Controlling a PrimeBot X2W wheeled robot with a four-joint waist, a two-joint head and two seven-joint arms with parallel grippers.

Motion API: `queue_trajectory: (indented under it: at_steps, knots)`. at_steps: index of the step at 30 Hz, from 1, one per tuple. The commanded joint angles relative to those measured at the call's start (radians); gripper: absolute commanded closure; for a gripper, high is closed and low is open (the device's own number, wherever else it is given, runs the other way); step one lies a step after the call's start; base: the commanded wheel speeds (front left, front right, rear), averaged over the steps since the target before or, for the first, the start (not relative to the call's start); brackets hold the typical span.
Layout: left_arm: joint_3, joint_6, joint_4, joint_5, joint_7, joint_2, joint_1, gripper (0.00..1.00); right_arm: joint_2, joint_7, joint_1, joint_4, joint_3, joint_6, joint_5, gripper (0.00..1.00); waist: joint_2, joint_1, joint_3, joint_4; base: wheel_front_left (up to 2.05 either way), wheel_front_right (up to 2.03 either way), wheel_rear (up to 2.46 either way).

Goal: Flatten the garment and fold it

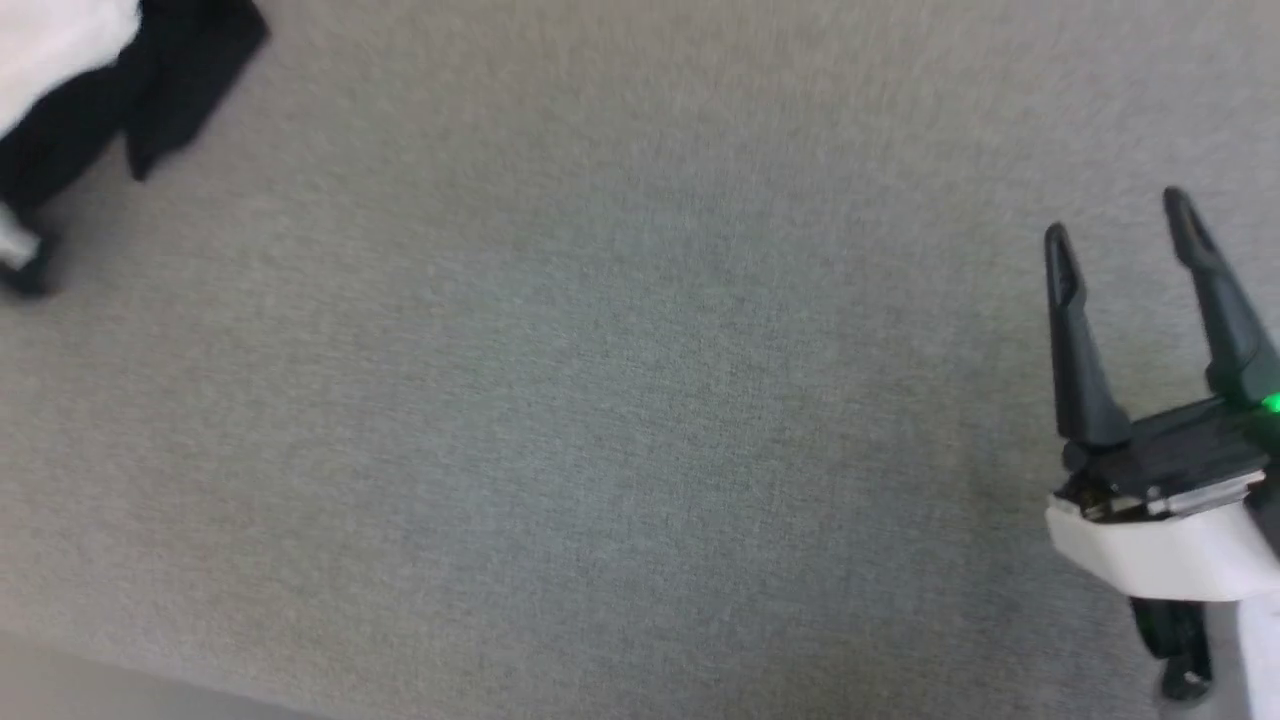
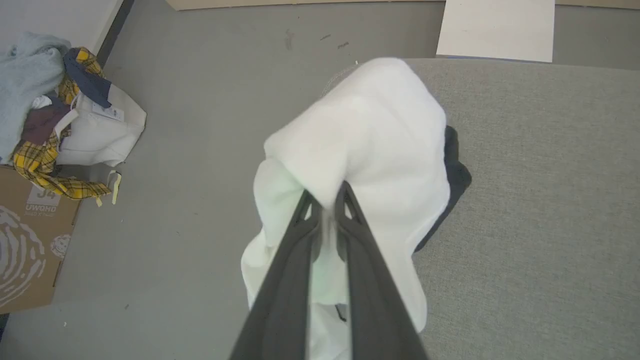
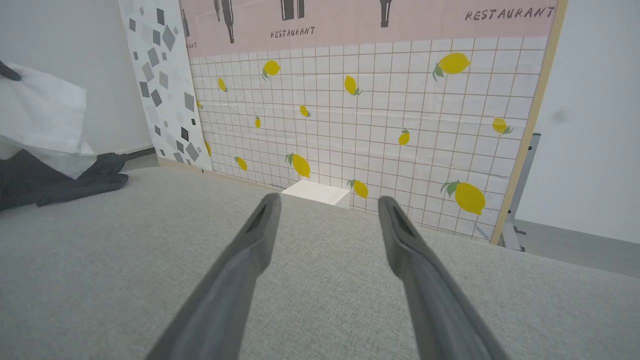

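Two fingers of my right gripper [image 1: 1120, 225] stand well apart at the lower right of the head view, nothing between them, over the bare grey fabric desk [image 1: 600, 400]. The garment [image 1: 60, 50] is off in the top left corner, blurred: white body, with a black sleeve [image 1: 185, 80] hanging beside it.

Left wrist view: my left gripper [image 2: 327, 192] is pinched tight on a bunch of the white cloth, fingers almost touching. The garment is lifted and drapes around both fingers, and a bit of black sleeve pokes out on its right side against the desk. On the floor [image 2: 200, 150] to the left are a pile of clothes [image 2: 45, 100] with yellow plaid in it, a white bag [image 2: 100, 135] and a cardboard box [image 2: 25, 240].

Right wrist view: the right gripper is wide open and empty, low over the desk. The garment is at the far left, white part raised, with the dark sleeve lying on the desk below it. A lemon-print tiled panel [image 3: 375, 110] stands behind, and a small white box [image 3: 315, 192] is at the desk's far edge.
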Motion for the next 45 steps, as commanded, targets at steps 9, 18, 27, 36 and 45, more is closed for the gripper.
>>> queue_trajectory:
  at_steps: [9, 18, 27, 36, 45]
  knots:
    - [-0.220, 0.000, -0.248, -0.017, 0.060, -0.029, -0.194, 1.00, 0.074, -0.006, 0.084, 0.053, -0.023, -0.002, 0.028, 0.00, -0.0001, 0.0001, -0.277, -0.051, 0.00, 0.00, 0.00]
    - [-0.479, 0.000, -0.344, -0.067, 0.027, -0.139, -0.354, 1.00, 0.116, -0.006, 0.139, 0.093, -0.016, -0.002, 0.050, 0.00, -0.0001, 0.0001, -0.378, -0.178, 0.00, 0.00, 0.00]
    - [-0.648, 0.000, -0.374, -0.188, -0.105, -0.242, -0.340, 1.00, 0.125, -0.006, 0.191, 0.125, -0.029, -0.002, 0.066, 0.00, -0.0001, 0.0001, -0.405, -0.307, 0.00, 0.00, 0.00]
    - [-0.819, 0.000, -0.456, -0.252, -0.260, -0.300, -0.034, 1.00, 0.126, -0.006, 0.195, 0.141, -0.056, -0.002, 0.088, 0.00, -0.0001, 0.0001, -0.363, -0.341, 0.00, 0.00, 0.00]
    - [-0.886, 0.000, -0.394, -0.177, -0.208, -0.399, 0.355, 1.00, 0.126, -0.006, 0.146, 0.146, -0.060, -0.002, 0.084, 0.00, -0.0001, 0.0001, -0.289, -0.321, 0.00, 0.00, 0.00]
